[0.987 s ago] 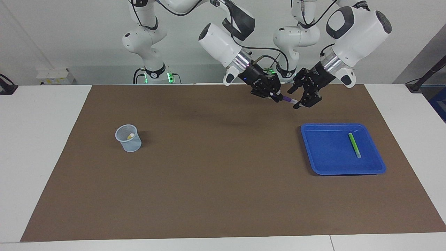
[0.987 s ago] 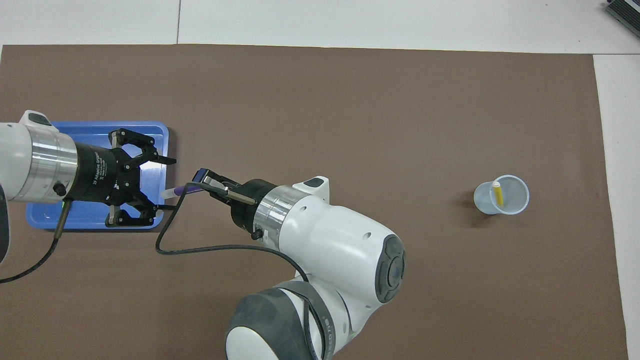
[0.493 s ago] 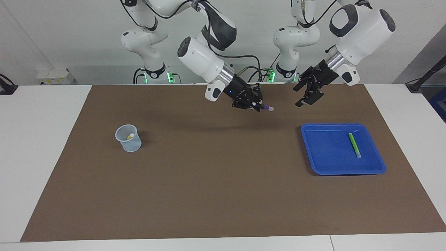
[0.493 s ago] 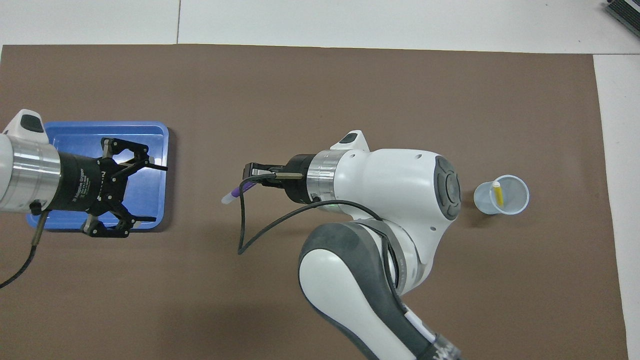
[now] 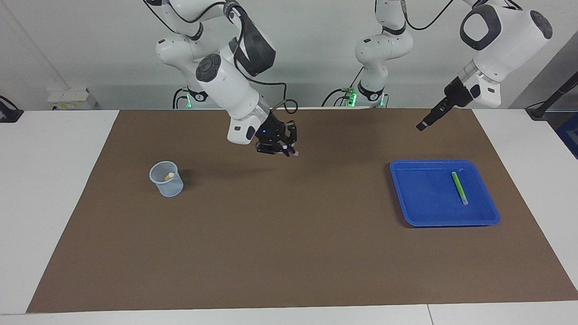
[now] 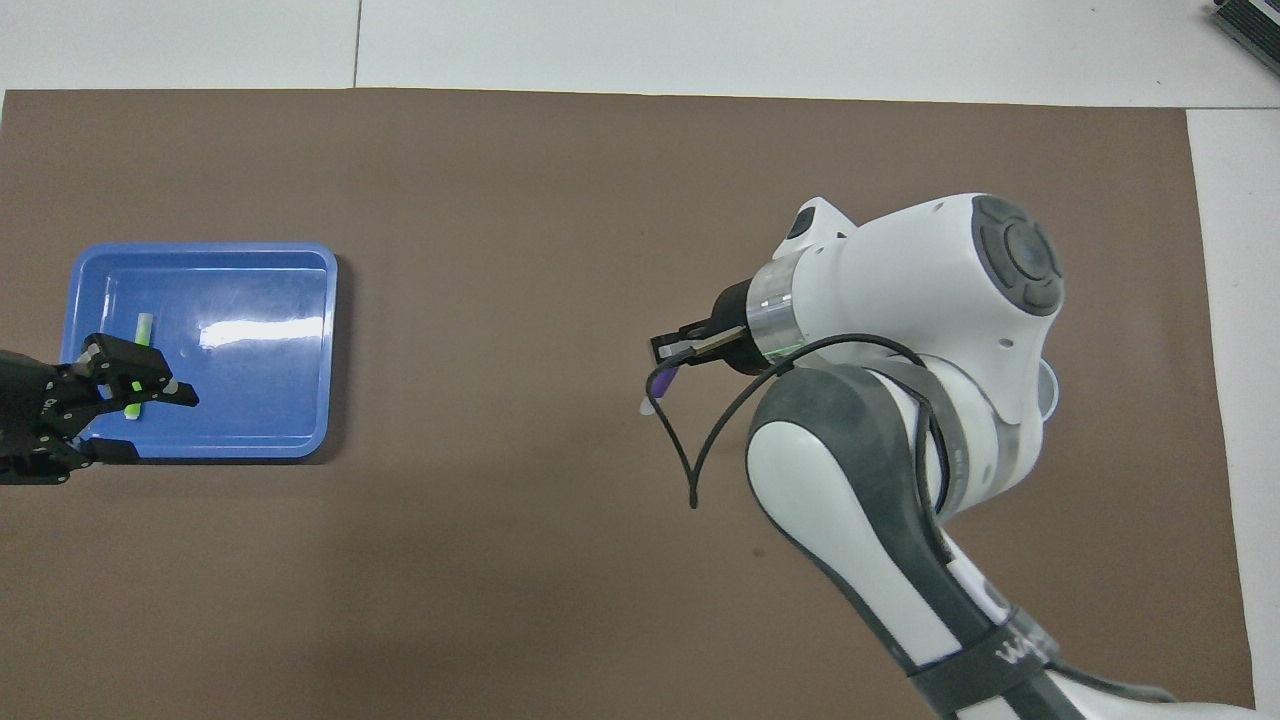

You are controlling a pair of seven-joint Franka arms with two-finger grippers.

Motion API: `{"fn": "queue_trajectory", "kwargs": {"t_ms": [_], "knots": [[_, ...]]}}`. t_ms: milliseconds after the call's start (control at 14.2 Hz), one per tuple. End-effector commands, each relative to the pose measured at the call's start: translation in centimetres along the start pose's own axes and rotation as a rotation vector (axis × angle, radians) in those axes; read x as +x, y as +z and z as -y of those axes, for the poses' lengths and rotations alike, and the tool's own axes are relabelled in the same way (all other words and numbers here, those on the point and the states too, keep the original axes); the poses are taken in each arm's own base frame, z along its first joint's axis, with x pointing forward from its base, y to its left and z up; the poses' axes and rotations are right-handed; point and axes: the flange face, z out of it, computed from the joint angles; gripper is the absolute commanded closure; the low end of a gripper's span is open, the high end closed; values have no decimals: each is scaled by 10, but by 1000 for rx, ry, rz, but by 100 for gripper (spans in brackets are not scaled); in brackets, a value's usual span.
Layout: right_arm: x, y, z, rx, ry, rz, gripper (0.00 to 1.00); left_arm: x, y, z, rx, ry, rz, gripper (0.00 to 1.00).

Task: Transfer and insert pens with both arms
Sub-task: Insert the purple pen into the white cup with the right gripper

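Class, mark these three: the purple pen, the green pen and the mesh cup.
purple pen point(image 6: 662, 383), overhead view, purple barrel under the right gripper point(image 5: 281, 149).
green pen point(image 5: 459, 187), facing view, middle of barrel.
mesh cup point(image 5: 168, 186), facing view, outer wall.

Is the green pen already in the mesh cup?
No, the green pen lies in the blue tray; only the yellow pen sits in the mesh cup.

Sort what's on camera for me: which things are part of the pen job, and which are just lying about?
Job:
- purple marker pen, held by right gripper over the brown mat
- bright green marker pen in blue plastic tray
- yellow pen in pale mesh cup
- left gripper, open

Lying about:
- white box
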Motion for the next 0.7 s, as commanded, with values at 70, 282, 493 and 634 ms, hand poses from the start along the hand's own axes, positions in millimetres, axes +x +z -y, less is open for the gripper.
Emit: {"fn": "queue_trajectory", "kwargs": {"t_ms": [70,282,493,634], "knots": [[-21,-40,-72,-213,-226,142,100,6,-8,29,132,302,-66,17],[-37,-67,-112,-342,-350,266,100,28,-11,52,171,443,-122,18],[-44,-79,-129,-477,-518,381,100,53,2,69,222,538,-167,18],[-45,-86,-147,-505,-560,400,100,72,14,77,222,593,-174,19]]}}
